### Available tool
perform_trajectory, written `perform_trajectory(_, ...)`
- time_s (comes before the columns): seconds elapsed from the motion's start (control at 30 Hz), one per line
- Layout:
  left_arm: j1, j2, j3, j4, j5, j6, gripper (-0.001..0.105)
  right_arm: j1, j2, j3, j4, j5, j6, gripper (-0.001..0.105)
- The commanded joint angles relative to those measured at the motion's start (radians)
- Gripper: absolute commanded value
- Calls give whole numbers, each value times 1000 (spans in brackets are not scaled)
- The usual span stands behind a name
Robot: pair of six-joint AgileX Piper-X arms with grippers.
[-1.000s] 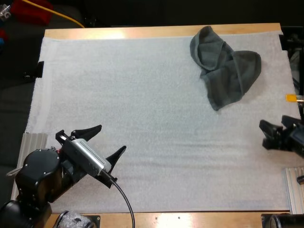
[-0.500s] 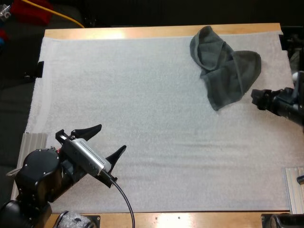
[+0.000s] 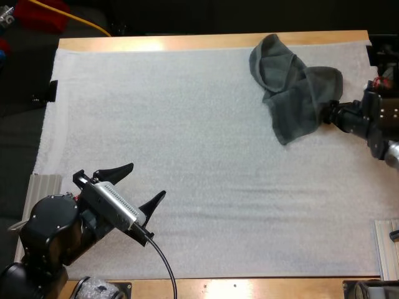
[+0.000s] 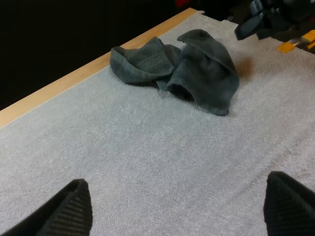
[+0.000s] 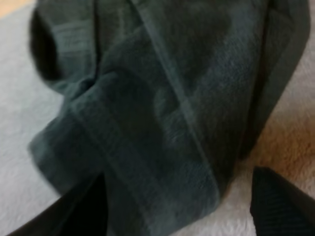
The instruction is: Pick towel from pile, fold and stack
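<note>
High view: I count one towel (image 3: 294, 93), dark grey-green and crumpled, on the white mat (image 3: 187, 137) near the far right corner of the wooden worktop (image 3: 187, 42). There are two arms. The left arm (image 3: 56, 230) sits over the mat's near left corner, well apart from the towel, and the left jaws stand wide with nothing between them. The right arm (image 3: 374, 118) comes in at the right edge, where part of it is cut off. The right jaws reach the towel's right-hand edge, but from here I cannot make out their spread, dark against dark cloth.

Left wrist view: the single towel (image 4: 192, 73) lies heaped in two lobes close to the worktop's wooden edge (image 4: 74, 76), and its folds hide how the layers run underneath. The left jaws show as two ribbed black tips, far apart over bare mat (image 4: 147, 162). The right jaws hover just beside the towel's far lobe.

Right wrist view: the towel (image 5: 162, 108) is very close, cut off on most sides. The right jaws stand wide, one tip at either side of the nearest fold, not pressing on it. Pale mat (image 5: 295, 142) shows beside the cloth.
</note>
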Motion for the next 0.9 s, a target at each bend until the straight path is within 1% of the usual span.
perform_trajectory(0.0, -5, 2, -9, -10, -1, -7, 69, 1, 15, -9, -41, 11, -1, 61)
perform_trajectory(0.1, -5, 2, -9, -10, -1, -7, 69, 1, 63, -10, -110, 22, 20, 61)
perform_trajectory(0.13, -5, 2, -9, -10, -1, -7, 69, 1, 108, -24, -153, 24, 40, 61)
perform_trajectory(0.17, -5, 2, -9, -10, -1, -7, 69, 1, 136, -37, -168, 24, 45, 61)
perform_trajectory(0.2, -5, 2, -9, -10, -1, -7, 69, 1, 157, -49, -175, 24, 46, 61)
perform_trajectory(0.23, -5, 2, -9, -10, -1, -7, 69, 2, 245, -105, -185, 25, 46, 61)
perform_trajectory(0.3, -5, 2, -9, -10, -1, -7, 69, 9, 296, -144, -182, 23, 46, 61)
perform_trajectory(0.37, -5, 2, -9, -10, -1, -7, 69, 42, 383, -205, -176, 13, 56, 61)
perform_trajectory(0.43, -5, 2, -9, -10, -1, -7, 69, 66, 410, -215, -176, 9, 56, 60)
perform_trajectory(0.47, -5, 2, -9, -10, -1, -7, 69, 80, 420, -216, -176, 13, 56, 57)
perform_trajectory(0.5, -5, 2, -9, -10, -1, -7, 69, 96, 431, -215, -174, 40, 65, 46)
perform_trajectory(0.53, -5, 2, -9, -10, -1, -7, 69, 108, 433, -215, -168, 80, 74, 28)
perform_trajectory(0.6, -5, 2, -9, -10, -1, -7, 69, 111, 433, -215, -166, 96, 78, 13)
perform_trajectory(0.67, -5, 2, -9, -10, -1, -7, 69, 109, 433, -215, -146, 97, 78, 1)
perform_trajectory(0.77, -5, 2, -9, -10, -1, -7, 69, 108, 408, -218, -97, 97, 60, 1)
perform_trajectory(0.87, -5, 2, -9, -10, -1, -7, 69, 108, 342, -218, -71, 97, 8, 1)
